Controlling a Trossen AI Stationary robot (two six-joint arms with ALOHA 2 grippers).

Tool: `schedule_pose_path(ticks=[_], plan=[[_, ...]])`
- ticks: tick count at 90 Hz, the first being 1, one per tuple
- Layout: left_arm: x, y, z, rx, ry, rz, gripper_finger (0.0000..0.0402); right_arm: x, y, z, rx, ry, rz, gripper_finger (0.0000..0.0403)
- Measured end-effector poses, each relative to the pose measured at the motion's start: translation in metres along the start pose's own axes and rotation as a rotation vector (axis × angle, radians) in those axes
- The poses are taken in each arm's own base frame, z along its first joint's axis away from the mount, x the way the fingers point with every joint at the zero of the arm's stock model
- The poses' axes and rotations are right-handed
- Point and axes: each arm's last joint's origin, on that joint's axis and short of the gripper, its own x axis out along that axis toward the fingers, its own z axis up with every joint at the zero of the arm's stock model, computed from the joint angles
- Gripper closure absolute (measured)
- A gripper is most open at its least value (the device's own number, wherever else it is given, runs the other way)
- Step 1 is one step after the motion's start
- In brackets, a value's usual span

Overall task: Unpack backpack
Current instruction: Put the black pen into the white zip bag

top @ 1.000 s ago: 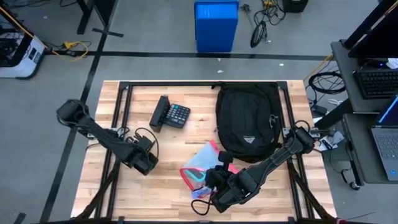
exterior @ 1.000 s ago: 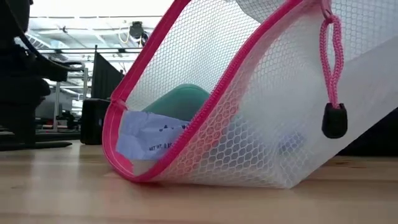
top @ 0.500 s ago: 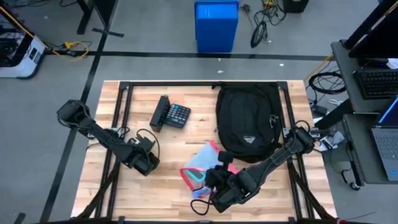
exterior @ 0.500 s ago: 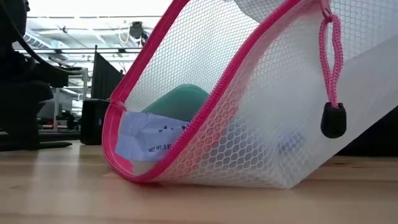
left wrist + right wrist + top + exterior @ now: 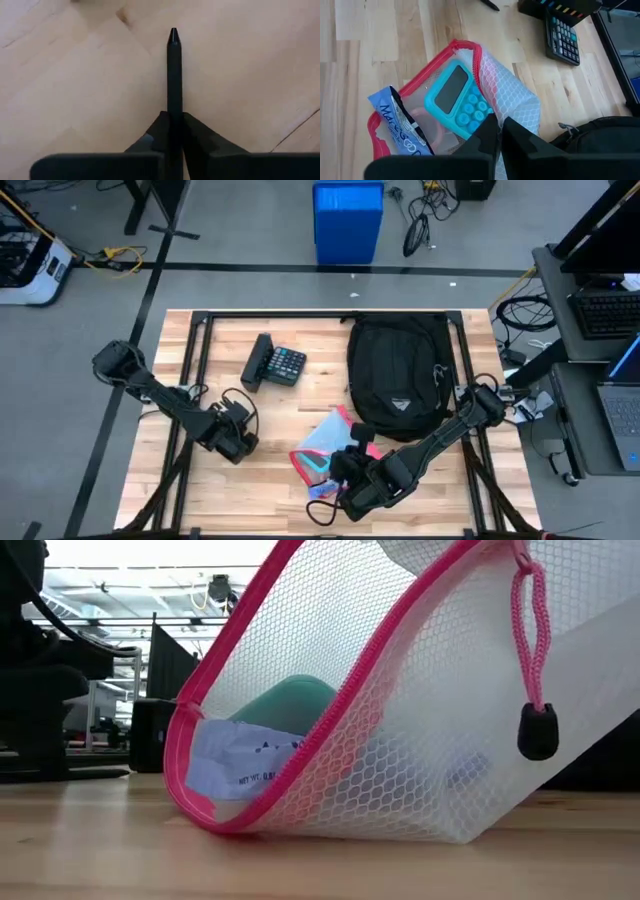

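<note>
Reading "NET WT" on packet (image 5: 245, 770) | mesh pouch (image 5: 510, 102) in right pincer (image 5: 497, 131)

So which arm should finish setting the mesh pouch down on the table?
The right. Its gripper is already shut on the pink-edged mesh pouch, just in front of the backpack. The left gripper is shut on a black pen and sits farther off.
</note>
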Motion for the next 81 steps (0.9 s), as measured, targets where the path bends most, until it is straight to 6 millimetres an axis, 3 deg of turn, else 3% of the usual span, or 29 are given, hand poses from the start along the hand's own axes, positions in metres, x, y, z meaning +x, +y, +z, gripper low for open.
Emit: schedule_pose_path(ticks=[24,49,65,81], plan=[[-0.033,-0.033,-0.002,0.075,-0.036,-0.17,0.0399,0.0,0.0,0.0,0.001,0.0,0.0,0.0403],[-0.069,-0.071,-0.005,0.129,-0.124,-0.488,0.0401,0.001,-0.001,0.001,0.003,0.0,-0.001,0.0403],[-0.08,-0.089,-0.002,0.152,-0.206,-0.676,0.0401,0.002,-0.002,0.001,0.011,0.0,-0.003,0.0403],[-0.078,-0.101,0.0,0.172,-0.252,-0.733,0.0401,0.002,-0.001,0.002,0.016,-0.006,0.002,0.0403]])
